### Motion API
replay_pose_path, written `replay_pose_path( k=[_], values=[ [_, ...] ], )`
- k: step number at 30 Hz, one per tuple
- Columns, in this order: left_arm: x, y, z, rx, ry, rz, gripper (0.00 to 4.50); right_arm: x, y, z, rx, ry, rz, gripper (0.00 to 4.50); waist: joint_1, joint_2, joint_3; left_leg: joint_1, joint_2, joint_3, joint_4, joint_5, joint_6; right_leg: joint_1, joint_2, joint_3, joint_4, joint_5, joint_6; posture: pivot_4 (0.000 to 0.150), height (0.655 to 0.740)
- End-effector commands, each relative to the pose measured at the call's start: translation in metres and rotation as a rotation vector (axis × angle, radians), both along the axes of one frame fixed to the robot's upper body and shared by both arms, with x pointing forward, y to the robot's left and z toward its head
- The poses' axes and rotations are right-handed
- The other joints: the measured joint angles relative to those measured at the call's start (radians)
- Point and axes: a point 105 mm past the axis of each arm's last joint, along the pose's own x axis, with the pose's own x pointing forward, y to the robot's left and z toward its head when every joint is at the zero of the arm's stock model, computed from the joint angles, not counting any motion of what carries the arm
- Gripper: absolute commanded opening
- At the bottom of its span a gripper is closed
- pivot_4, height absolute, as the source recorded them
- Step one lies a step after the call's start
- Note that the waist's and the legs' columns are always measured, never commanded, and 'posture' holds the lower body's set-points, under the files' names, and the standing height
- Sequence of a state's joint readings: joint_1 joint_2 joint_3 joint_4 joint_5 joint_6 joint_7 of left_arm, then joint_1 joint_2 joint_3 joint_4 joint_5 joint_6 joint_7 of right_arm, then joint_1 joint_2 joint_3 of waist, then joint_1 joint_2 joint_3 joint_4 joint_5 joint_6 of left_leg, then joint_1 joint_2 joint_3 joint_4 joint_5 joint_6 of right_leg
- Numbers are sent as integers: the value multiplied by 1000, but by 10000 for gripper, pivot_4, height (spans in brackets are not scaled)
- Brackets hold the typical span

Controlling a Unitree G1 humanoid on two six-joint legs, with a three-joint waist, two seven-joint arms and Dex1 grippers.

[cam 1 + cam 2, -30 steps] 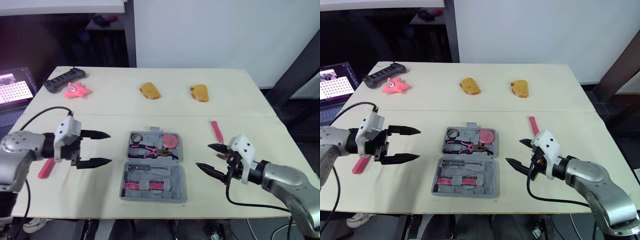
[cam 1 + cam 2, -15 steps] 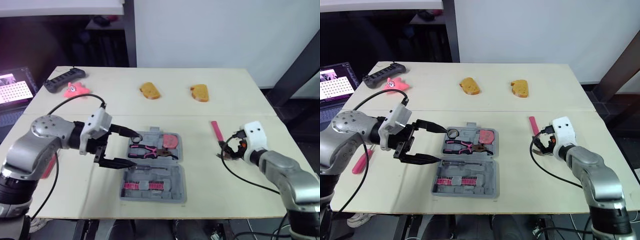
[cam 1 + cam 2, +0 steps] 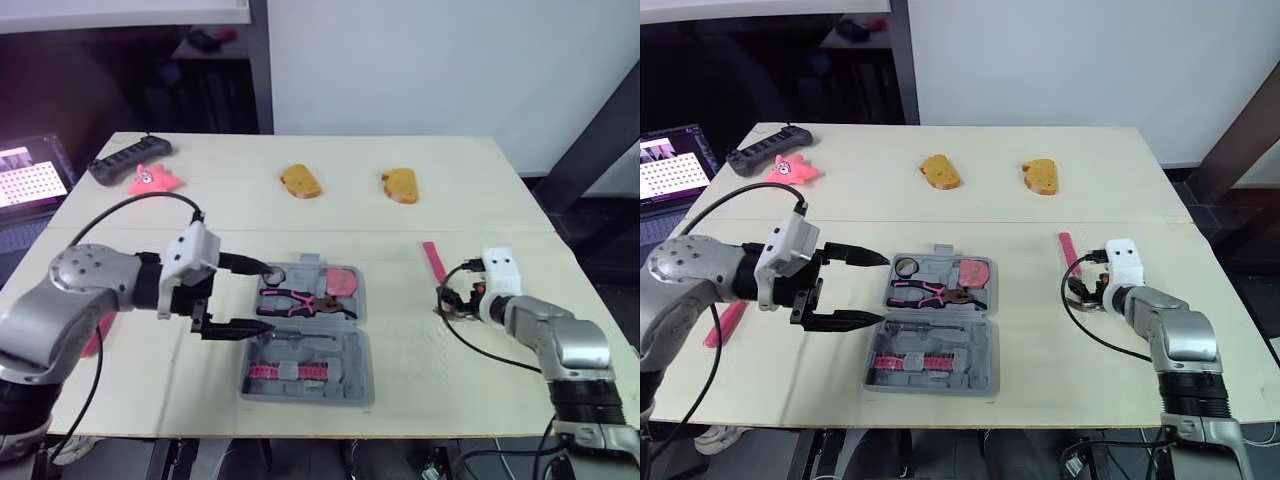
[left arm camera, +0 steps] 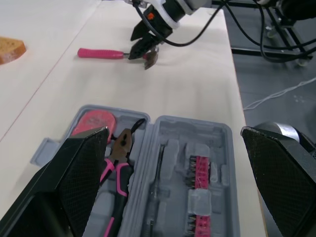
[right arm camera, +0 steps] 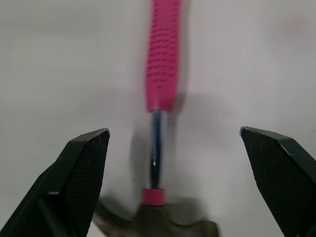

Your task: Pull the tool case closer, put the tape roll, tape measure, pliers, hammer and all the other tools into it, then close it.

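the hammer (image 3: 1068, 251) lies on the table (image 3: 870, 200) right of centre in the head views, well apart from the open tool case (image 3: 930, 345) at lower centre. its long axis runs nearly straight up the frame, with the pink handle toward the far edge and the steel head at the near end. the right gripper (image 5: 174, 138) sits low at that near end, fingers spread wide, one on each side of the bare shaft just above the head, and nothing is pinched yet. so the hammer points straight away from the claw, its shaft across the closing line, which looks well set for a grip on the shaft or lower handle. the left gripper (image 3: 880, 288) is also wide and empty at the case's left edge. the right arm is plainly the nearer one.
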State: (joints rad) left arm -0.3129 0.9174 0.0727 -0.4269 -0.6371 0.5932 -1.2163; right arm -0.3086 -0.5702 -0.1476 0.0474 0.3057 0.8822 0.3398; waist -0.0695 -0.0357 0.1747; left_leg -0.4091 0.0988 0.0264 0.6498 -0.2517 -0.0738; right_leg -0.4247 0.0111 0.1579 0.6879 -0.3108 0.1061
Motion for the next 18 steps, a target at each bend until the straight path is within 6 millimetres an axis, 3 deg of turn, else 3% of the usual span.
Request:
replay_pose_path(
  k=[1, 2, 5, 12, 18],
  values=[
    [-1, 8, 0, 24, -36, 25, 45000, 4, -1, 0, -5, -23, -8, 44813, 0, 0, 0, 0, 0, 0, 0, 0, 0, 0, 0, 0, 0, 0, 0, 1500, 7080],
    [-1, 9, -1, 24, -34, 33, 45000, 5, -2, -3, -14, -15, -10, 44813, 0, 0, 0, 0, 0, 0, 0, 0, 0, 0, 0, 0, 0, 0, 0, 1500, 7080],
    [-1, 9, -1, 7, -28, 41, 45000, 5, -5, -11, -19, 10, -26, 35981, 0, 0, 0, 0, 0, 0, 0, 0, 0, 0, 0, 0, 0, 0, 0, 1500, 7080],
    [-1, 11, -3, 8, -33, 55, 45000, 2, 2, -9, 39, 15, -26, 2062, 0, 0, 0, 0, 0, 0, 0, 0, 0, 0, 0, 0, 0, 0, 0, 1500, 7080],
    [3, 14, -5, 3, -29, 68, 45000, 11, 4, 26, -21, -84, 45, 927, 0, 2, 1, 0, 0, 0, 0, 0, 0, 0, 0, 0, 0, 0, 0, 1500, 7080]
  ],
)
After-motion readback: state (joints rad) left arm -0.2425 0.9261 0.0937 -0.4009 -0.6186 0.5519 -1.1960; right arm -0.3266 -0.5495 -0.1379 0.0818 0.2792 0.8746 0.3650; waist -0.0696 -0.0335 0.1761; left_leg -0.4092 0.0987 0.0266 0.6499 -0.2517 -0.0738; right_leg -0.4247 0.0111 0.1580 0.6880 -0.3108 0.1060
